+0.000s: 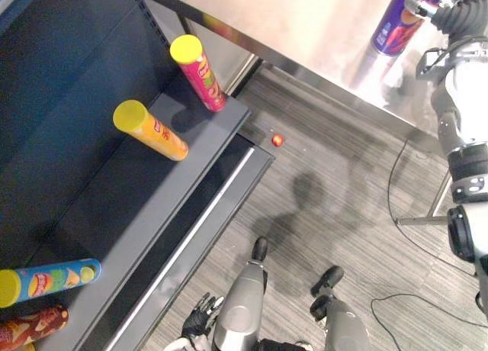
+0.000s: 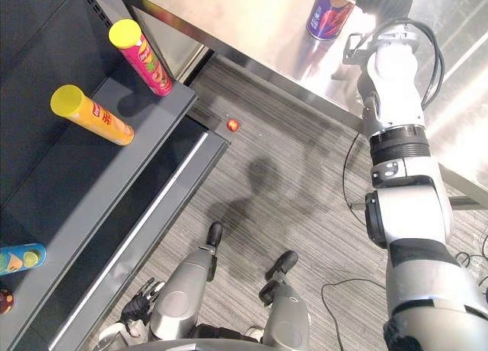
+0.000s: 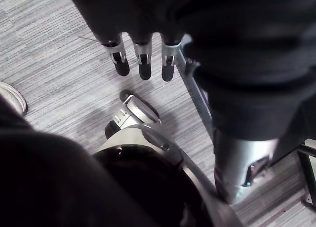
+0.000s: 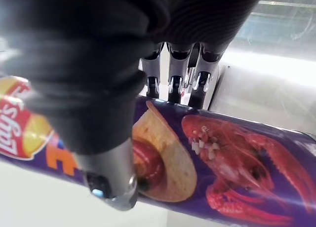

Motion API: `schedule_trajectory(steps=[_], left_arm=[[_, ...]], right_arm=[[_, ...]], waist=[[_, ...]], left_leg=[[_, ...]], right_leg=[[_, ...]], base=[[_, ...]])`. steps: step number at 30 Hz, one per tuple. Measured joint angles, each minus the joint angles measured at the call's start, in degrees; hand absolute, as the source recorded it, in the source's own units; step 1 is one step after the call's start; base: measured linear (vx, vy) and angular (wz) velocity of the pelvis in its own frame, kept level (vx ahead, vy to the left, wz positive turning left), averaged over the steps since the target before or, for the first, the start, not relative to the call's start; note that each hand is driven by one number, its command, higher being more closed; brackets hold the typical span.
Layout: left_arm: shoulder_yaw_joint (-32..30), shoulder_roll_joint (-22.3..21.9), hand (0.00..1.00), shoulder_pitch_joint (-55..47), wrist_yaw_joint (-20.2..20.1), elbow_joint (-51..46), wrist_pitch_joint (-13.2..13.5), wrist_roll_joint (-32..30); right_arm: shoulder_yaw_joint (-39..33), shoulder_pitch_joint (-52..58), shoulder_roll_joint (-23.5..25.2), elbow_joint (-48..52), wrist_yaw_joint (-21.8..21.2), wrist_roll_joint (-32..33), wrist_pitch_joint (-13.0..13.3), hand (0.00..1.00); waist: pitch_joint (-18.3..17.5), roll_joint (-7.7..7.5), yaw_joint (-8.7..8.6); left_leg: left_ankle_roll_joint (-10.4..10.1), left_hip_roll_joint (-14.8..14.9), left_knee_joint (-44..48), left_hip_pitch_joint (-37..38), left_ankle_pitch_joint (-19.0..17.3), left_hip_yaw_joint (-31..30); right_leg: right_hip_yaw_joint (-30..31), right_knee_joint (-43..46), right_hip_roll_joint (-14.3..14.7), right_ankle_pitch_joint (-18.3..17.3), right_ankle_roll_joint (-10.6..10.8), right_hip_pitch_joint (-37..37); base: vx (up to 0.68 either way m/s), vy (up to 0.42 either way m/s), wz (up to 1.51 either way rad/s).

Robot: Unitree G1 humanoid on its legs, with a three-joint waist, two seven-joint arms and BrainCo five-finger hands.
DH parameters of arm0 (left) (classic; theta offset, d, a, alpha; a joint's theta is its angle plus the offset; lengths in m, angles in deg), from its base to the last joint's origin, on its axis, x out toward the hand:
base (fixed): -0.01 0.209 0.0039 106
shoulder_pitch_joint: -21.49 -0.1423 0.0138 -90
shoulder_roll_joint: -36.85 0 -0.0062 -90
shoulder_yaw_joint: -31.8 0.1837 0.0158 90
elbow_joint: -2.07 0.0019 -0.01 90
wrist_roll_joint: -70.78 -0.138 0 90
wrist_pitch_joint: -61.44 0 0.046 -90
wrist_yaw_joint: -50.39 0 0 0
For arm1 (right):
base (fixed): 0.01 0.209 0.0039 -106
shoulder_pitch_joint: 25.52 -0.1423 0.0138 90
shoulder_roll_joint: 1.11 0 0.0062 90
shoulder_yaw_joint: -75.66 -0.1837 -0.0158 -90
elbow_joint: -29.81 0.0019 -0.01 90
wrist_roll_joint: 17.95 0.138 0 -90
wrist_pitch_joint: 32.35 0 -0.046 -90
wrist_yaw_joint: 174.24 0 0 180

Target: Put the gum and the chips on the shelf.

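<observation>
A purple chips can (image 1: 402, 19) with a lobster picture (image 4: 232, 158) stands on the steel table (image 1: 305, 30) at the upper right. My right hand (image 1: 446, 8) is at its upper part, fingers (image 4: 175, 69) behind the can and thumb (image 4: 111, 177) across its front, curled round it. On the dark shelf (image 1: 114, 206) at the left stand a pink can (image 1: 200, 75) and an orange can (image 1: 152, 131), both with yellow lids. My left hand (image 1: 200, 317) hangs low beside the shelf, its fingers (image 3: 143, 59) straight and holding nothing.
A blue can (image 1: 49, 278) and a red-brown can (image 1: 30, 326) stand at the shelf's near end. A small red round thing (image 1: 277, 140) lies on the grey wood floor by the shelf corner. A lower shelf board (image 1: 191, 236) juts out below.
</observation>
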Motion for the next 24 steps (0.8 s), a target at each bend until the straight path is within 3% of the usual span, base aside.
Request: schedule_trajectory(steps=[10, 18, 22, 24], left_arm=[[0.3, 0.1, 0.00, 0.0, 0.0, -0.1, 0.0, 0.0], [-0.1, 0.1, 0.00, -0.1, 0.6, -0.2, -1.2, 0.0], [-1.1, 1.0, 0.00, -0.7, 1.5, 0.1, -2.7, -0.2], [-3.1, 1.1, 0.00, -2.2, 1.6, 0.7, -3.1, -1.0]], right_arm=[[-0.1, 1.7, 0.8, 0.2, 0.1, -0.2, 2.7, 1.00], [-4.7, 11.2, 2.7, 19.5, -0.4, -3.3, 2.7, 1.00], [-7.8, 20.5, 6.6, 33.7, -2.9, -3.4, 2.4, 1.00], [-7.9, 28.8, 10.2, 40.5, -5.6, -3.4, 0.9, 1.00]], waist=[[0.0, 0.09, -0.11], [-0.1, -0.18, -0.87], [-2.0, -2.50, -2.47], [-5.2, -5.02, -3.68]], left_leg=[[-0.1, 0.2, -1.0, 1.1, 0.7, 0.6], [-0.2, 0.3, -3.3, 4.1, 1.1, 1.7], [-0.2, 0.6, -5.6, 6.5, 1.1, 3.6], [-0.4, 0.9, -7.0, 8.2, 1.0, 5.1]], right_leg=[[0.7, 0.7, -0.1, -0.1, -0.2, 0.0], [2.1, 0.5, 0.1, -0.1, -0.2, 1.1], [3.5, -0.5, 0.5, -0.1, -0.2, 1.9], [5.2, -1.1, 1.0, -0.1, -0.2, 2.1]], base=[[0.00, 0.007, -0.02], [0.02, 0.005, -0.08], [0.05, -0.001, -0.17], [0.09, -0.011, -0.38]])
